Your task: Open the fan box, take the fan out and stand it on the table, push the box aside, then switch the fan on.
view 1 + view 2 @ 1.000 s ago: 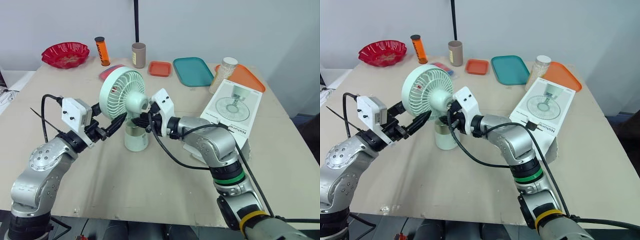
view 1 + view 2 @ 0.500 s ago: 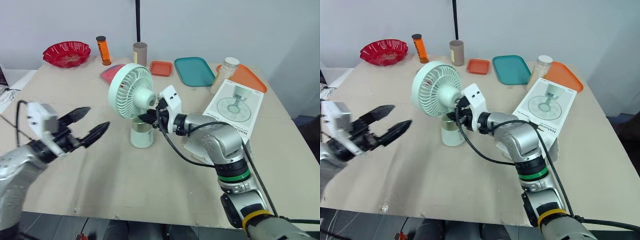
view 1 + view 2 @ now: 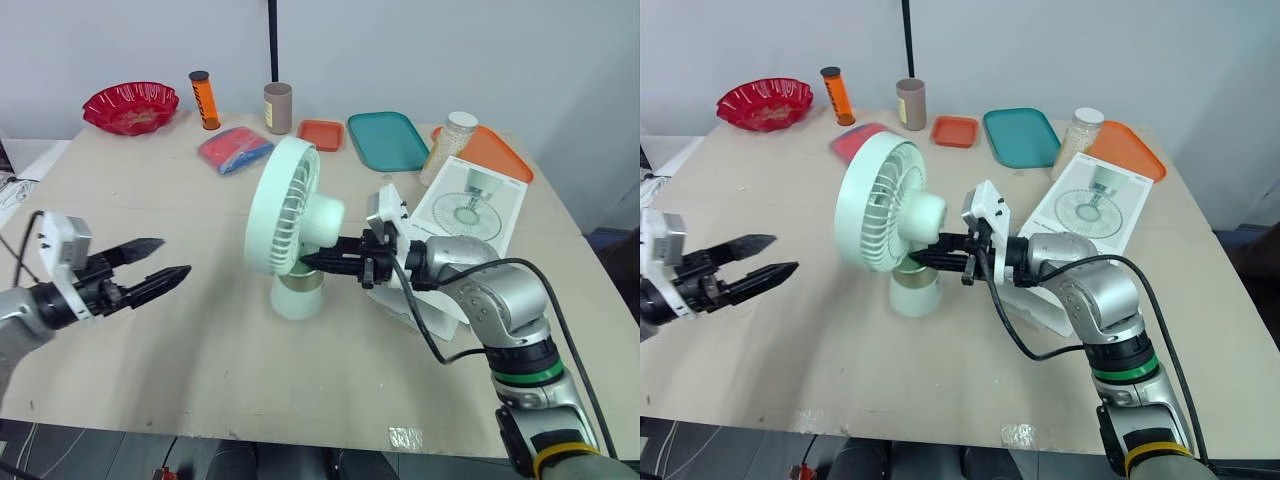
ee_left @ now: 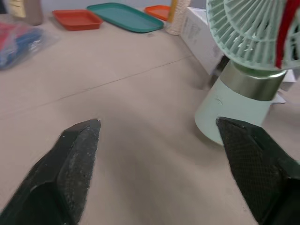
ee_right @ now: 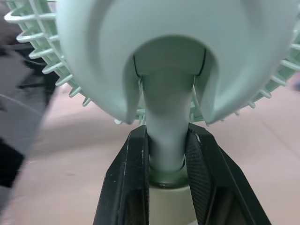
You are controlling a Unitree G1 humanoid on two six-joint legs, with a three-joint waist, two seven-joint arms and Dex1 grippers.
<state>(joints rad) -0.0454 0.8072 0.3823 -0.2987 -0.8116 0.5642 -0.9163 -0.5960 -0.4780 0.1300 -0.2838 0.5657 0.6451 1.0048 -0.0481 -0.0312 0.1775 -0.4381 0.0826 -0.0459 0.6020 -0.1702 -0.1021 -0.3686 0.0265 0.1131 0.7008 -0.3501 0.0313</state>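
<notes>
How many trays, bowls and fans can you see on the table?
Trays: 3, small red-orange plastic tray, long teal plastic tray, big orange plastic tray
Bowls: 1, red scalloped plastic bowl
Fans: 1, mint-green plastic desk fan
Total: 5

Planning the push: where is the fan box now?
In the eye views the fan box lies right of the fan, in front of the orange tray.

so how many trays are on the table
3: a small red-orange tray beside the brown cup, a teal tray to its right, and an orange tray at the far right, partly hidden by the jar and fan box.
</notes>
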